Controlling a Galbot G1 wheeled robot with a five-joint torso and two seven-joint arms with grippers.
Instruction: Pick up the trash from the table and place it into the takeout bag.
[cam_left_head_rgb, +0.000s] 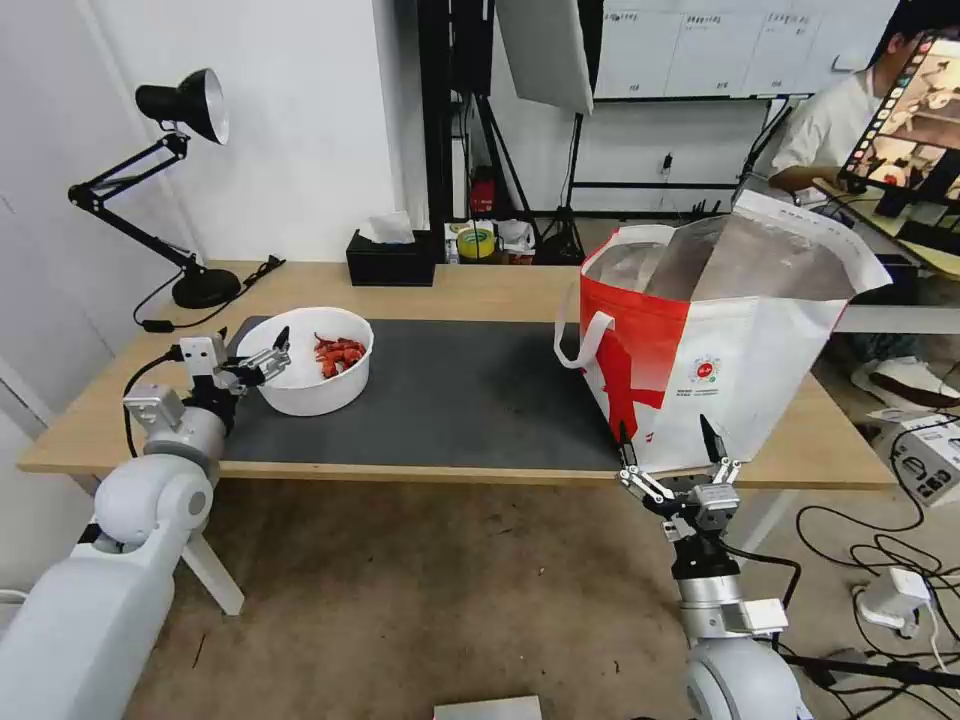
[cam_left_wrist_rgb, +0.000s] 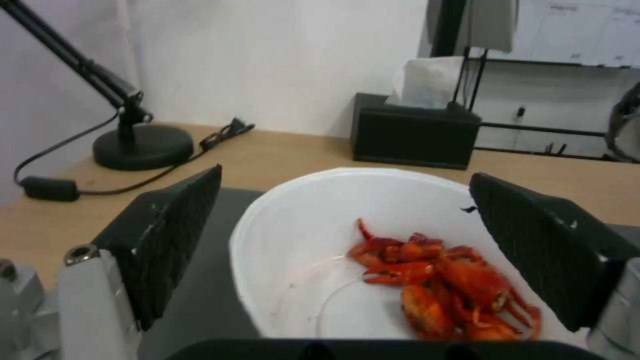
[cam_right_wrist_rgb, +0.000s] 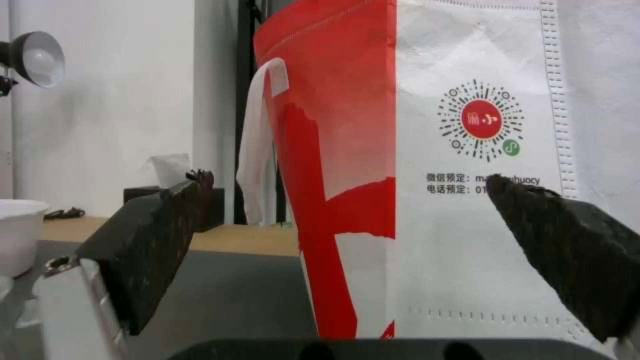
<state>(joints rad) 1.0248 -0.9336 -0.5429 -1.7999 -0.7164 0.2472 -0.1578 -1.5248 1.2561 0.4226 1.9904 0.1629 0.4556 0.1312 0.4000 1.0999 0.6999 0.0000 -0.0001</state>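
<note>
One white bowl (cam_left_head_rgb: 308, 362) with red shells, on the dark mat left of one takeout bag (cam_left_head_rgb: 705, 340). Left gripper (cam_left_head_rgb: 262, 352) jaws released at bowl rim; right gripper (cam_left_head_rgb: 668, 440) released, just before bag. Light-wood bench (cam_left_head_rgb: 480, 285); one lamp (cam_left_head_rgb: 185, 110), one tissue box (cam_left_head_rgb: 392, 258) behind the bowl.

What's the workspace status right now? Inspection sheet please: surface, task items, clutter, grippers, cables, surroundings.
Surface: light-wood table with a dark grey mat.
Job's things: white bowl with red shells at the mat's left end; takeout bag upright and open at the right end.
Clutter: black tissue box at the back edge; black desk lamp at back left.
Grippers: left gripper open at the bowl's left rim, fingers either side of the rim; right gripper open, low by the table's front edge, facing the bag.
Cables: lamp cord on the table; loose cables on the floor at right.
Surroundings: person seated at a monitor, back right.
</note>
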